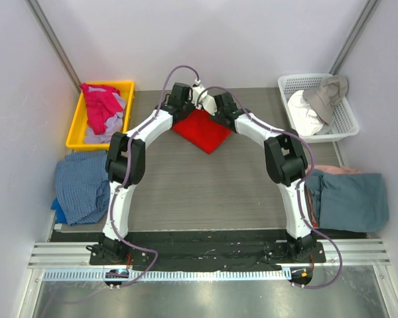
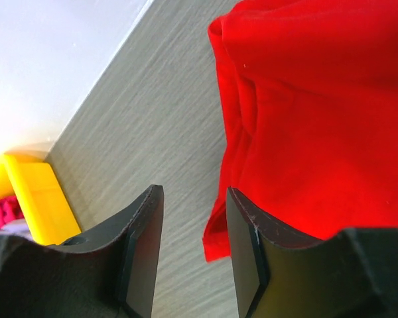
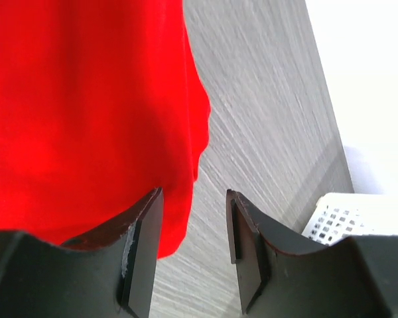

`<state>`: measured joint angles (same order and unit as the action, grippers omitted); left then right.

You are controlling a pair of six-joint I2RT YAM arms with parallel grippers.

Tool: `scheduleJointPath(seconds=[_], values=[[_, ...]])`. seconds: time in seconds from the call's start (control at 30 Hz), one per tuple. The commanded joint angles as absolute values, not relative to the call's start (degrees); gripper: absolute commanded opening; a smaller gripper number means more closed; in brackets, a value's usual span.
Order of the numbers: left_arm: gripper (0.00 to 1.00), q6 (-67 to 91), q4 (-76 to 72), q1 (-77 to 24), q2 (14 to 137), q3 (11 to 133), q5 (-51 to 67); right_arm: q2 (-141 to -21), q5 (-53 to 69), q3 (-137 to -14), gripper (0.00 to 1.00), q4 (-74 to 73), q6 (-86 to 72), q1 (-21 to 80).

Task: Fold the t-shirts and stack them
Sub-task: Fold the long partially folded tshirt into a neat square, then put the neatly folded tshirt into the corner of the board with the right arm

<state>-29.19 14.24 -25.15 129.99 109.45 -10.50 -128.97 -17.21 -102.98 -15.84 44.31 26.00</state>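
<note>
From where I stood, the grey tabletop (image 1: 205, 192) carried everything. A teal shirt (image 1: 355, 199) lay folded at its right edge, on top of a pink shirt (image 1: 335, 170) that showed along its far side. A blue checked cloth (image 1: 83, 185) lay at the left edge.

A yellow bin (image 1: 71, 132) sat in the far left corner and held a crumpled magenta shirt (image 1: 101, 106) over a lavender one (image 1: 99, 136). A white basket (image 1: 348, 116) in the far right corner held pale cloths (image 1: 308, 112).

The red shirt (image 1: 202, 130) lay folded into a small square near the middle of the far edge, turned cornerwise.

Both arms reached over the red shirt's far side. The left gripper (image 2: 194, 192) was released, its jaws apart with bare tabletop between them and the red hem just beside one finger. The right gripper (image 3: 194, 193) was likewise released and grasped nothing, the red edge beside its other finger.
</note>
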Motion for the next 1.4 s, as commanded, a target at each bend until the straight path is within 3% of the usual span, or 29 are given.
scheduleJointPath(seconds=[0.0, 0.3, 0.53, 1.37], values=[[0.47, -26.37, 18.19, -27.24, 123.05, 108.55, -3.52, -128.67, -21.97, -104.94, 0.5, -12.57, 42.63, 25.14], [0.44, -25.49, 17.14, -28.39, 120.94, 104.5, -4.3, -121.91, -14.87, -101.6, 0.59, -12.39, 33.5, 24.87], [0.44, -23.82, 9.5, -26.63, 118.74, 99.24, -12.2, -121.99, -12.57, -100.28, 0.6, -5.02, 29.36, 24.87], [0.44, -21.62, 4.39, -18.11, 114.87, 88.77, -14.59, -138.34, -10.37, -112.85, 0.59, 4.3, 25.23, 24.79]])
